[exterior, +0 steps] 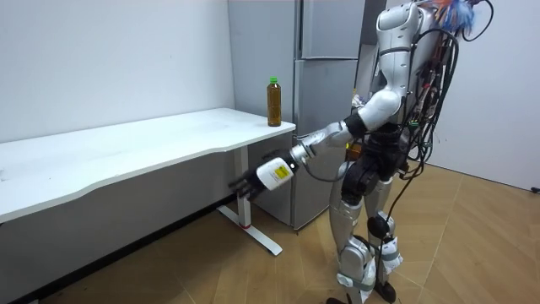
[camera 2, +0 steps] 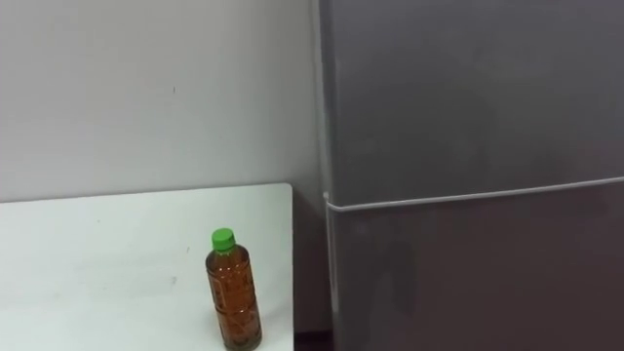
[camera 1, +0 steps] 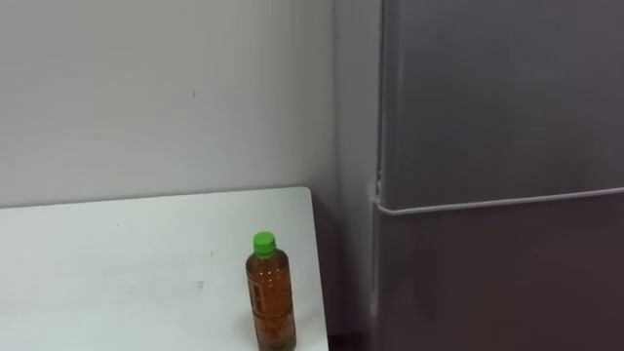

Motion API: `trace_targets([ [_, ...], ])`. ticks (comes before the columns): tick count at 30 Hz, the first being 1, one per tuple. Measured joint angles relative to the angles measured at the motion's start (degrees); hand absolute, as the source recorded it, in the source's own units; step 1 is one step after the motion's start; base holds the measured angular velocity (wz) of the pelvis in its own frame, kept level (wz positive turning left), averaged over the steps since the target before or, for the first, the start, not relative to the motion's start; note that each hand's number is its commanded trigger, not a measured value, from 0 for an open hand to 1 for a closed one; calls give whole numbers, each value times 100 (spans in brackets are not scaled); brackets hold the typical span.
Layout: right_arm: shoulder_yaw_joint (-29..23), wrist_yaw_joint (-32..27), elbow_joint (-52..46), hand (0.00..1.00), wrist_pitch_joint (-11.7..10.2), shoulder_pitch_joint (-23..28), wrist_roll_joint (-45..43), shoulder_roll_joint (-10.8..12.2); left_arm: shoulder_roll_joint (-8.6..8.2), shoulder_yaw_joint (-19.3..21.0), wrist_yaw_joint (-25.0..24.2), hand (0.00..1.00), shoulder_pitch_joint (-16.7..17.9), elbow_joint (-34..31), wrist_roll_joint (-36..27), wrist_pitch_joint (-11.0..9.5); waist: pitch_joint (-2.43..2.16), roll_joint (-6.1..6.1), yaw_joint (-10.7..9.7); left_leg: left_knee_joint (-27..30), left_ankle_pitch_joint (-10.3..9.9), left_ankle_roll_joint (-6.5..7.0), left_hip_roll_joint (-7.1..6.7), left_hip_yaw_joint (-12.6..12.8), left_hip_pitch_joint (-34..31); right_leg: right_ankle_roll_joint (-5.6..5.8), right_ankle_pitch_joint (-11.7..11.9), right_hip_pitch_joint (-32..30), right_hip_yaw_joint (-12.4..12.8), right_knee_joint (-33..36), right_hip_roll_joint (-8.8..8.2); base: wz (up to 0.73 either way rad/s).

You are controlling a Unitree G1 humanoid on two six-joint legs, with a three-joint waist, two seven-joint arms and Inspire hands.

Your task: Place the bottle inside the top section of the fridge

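A bottle (camera 1: 270,292) of brown drink with a green cap stands upright at the near right corner of the white table (camera 1: 117,263), close to its right edge. In the room view the bottle (exterior: 273,101) is on the table end beside the grey fridge (exterior: 325,101). The fridge's upper door (camera 1: 507,97) and lower door (camera 1: 497,273) are both closed. I stand in front of the fridge. My left hand (exterior: 257,179) reaches forward below the tabletop's height with fingers straight, holding nothing, well below and short of the bottle.
A pale wall (camera 1: 166,88) runs behind the table. A narrow dark gap (camera 1: 341,283) separates the table's right edge from the fridge's side. A wooden floor (exterior: 472,245) lies around me, and the table's white leg (exterior: 249,232) stands near my left hand.
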Motion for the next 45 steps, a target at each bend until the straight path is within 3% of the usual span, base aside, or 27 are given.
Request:
trace_targets([
  [3,-88,0,28,0,-1,-3,0,21,6,138,256,0,0,-709,0,-185,-2,-4,-2,-2,-1,0,0,-2,-3,1,-1,-1,-21,-6,1,0],
  [7,-90,-7,-41,0,-3,17,-17,33,23,245,566,0,-18,-1664,27,-278,-5,11,-8,-7,-2,-3,3,-13,-4,0,0,5,-1,-12,10,0],
  [16,-75,-36,-46,0,-7,33,-6,86,35,301,1145,0,-91,-3056,364,-356,-6,-25,-8,0,-1,-3,3,-17,0,-2,1,9,-2,-12,8,0],
  [22,2,-66,-41,0,-6,36,-12,109,46,305,1198,0,-244,-3968,361,-358,6,-39,-26,20,-2,-3,2,-33,11,-2,1,21,5,-10,9,0],
  [27,-26,-65,-100,0,-7,1,-14,127,52,302,1187,0,-598,-4142,365,-360,54,13,-102,16,-2,-3,3,-51,38,-2,1,51,4,-25,12,0],
  [35,25,-69,9,0,-10,-85,88,185,61,-17,677,0,-1032,-4150,593,-358,66,10,-328,37,-1,-2,0,-26,45,-3,10,86,-8,-24,10,0],
  [38,41,-78,47,0,-9,-188,80,192,62,-254,512,0,-1347,-4149,774,-331,119,12,-393,34,-1,-2,2,-39,38,-2,10,73,-7,-15,12,0],
  [45,42,39,74,0,5,-319,17,199,61,-768,-263,0,-1858,-4150,1106,-131,106,-4,-683,37,0,-3,2,-12,-39,-2,9,-7,15,-19,12,-2],
])
